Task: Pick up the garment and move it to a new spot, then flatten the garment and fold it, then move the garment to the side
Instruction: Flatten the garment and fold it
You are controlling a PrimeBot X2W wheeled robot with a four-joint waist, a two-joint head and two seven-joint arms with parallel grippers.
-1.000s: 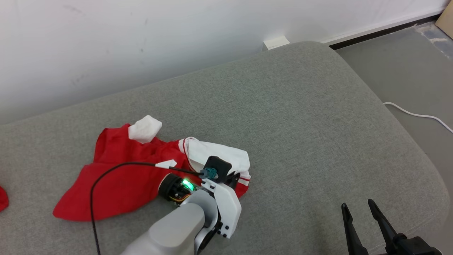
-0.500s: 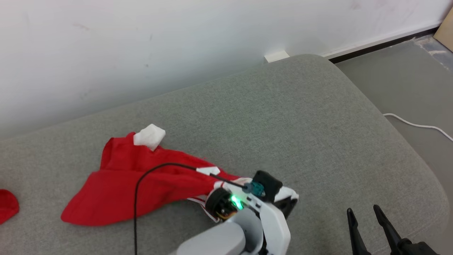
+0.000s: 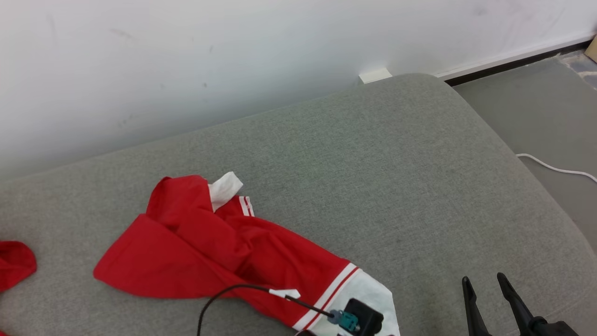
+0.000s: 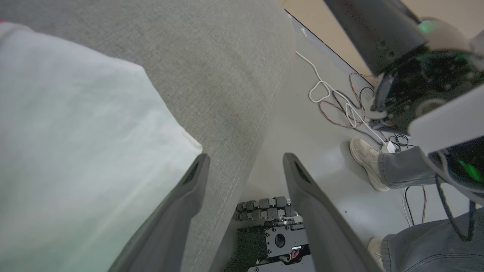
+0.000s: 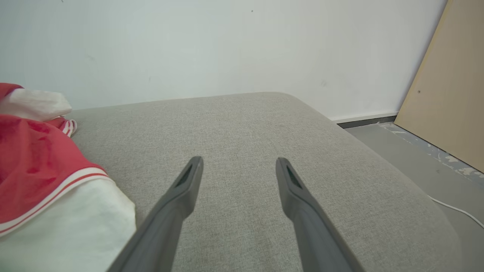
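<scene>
The garment (image 3: 224, 247) is red with white panels and white-red stripes. It lies stretched across the grey cushion (image 3: 373, 163) from the back left to the near edge. In the left wrist view my left gripper (image 4: 245, 160) is open at the cushion's near edge, and nothing sits between its fingers. The garment's white end (image 4: 75, 151) lies just beside the left finger. That wrist's black camera mount (image 3: 361, 321) sits over the white end at the bottom of the head view. My right gripper (image 3: 487, 287) hovers open and empty over bare cushion, right of the garment (image 5: 41, 166).
A second red cloth (image 3: 14, 261) lies at the far left edge. The white wall runs behind the cushion. On the floor are a white cable (image 3: 555, 168), a person's shoe (image 4: 365, 164) and my wheeled base (image 4: 272, 236). A wooden board (image 5: 446, 94) leans at the right.
My left gripper dragged the garment's white end toward the near right of the cushion, stretching it out. It then opened and let go. The head camera shifted; the right gripper stayed open.
</scene>
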